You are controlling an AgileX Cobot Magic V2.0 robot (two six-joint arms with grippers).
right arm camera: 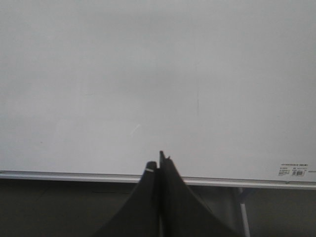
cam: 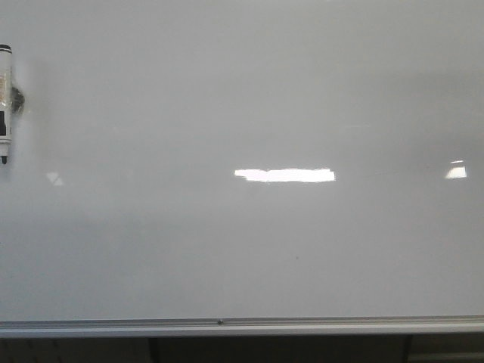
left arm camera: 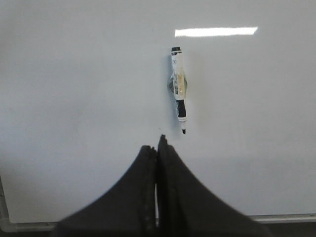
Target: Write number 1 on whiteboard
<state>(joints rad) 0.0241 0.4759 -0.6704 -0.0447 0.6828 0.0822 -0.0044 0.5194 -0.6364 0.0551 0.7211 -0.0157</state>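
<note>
Board [cam: 242, 249] bare of any clear stroke; both grippers pressed closed and holding nothing.

The board filled the front view, glossy white, its silver rim [cam: 227, 326] along the near edge and bright light patches [cam: 285, 175] mid-surface. A marker [cam: 5, 102] lay at the far left edge, white barrel, dark tip pointing near, uncapped as far as could be seen. In the left wrist view the left gripper [left arm camera: 158, 143] hung just near of that marker's tip, apart from it, fingers [left arm camera: 143, 163] flush together. The right gripper [right arm camera: 159, 160] sat over the rim on the near side, fingers likewise closed on nothing. No number 1 could be told on the board; a very faint thin vertical line [right arm camera: 198, 101] showed in the right wrist view, too dim to identify.
</note>
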